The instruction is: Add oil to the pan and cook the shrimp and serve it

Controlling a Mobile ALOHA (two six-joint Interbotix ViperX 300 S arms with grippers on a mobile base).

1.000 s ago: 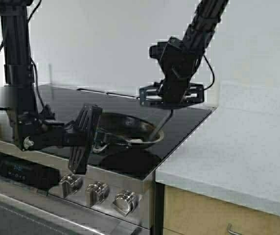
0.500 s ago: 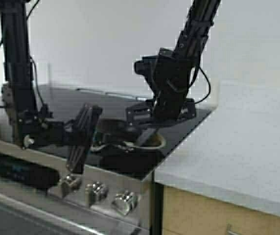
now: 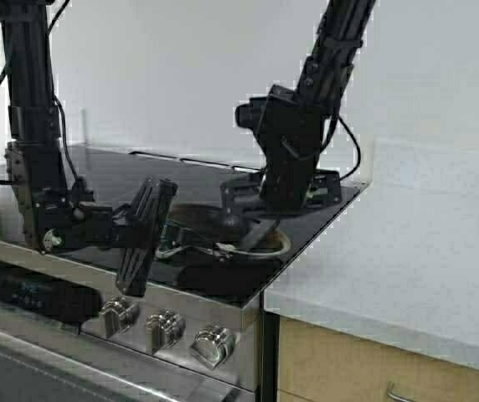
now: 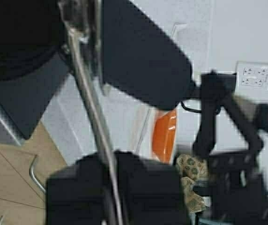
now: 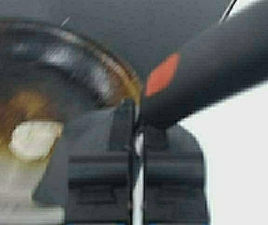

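left arm (image 3: 34,126): matte black, boxy segments, thin black cables looping beside it
left gripper (image 3: 143,234): flat black ribbed fingers
right arm (image 3: 332,59): black, ribbed cable sleeve
right gripper (image 3: 277,188): black open frame, black cable loop

The left arm comes down at the left, its forearm level, and the left gripper (image 3: 166,236) is clamped on a thin handle. The right arm slopes down from the upper right; the right gripper (image 3: 266,224) pinches a tool handle.
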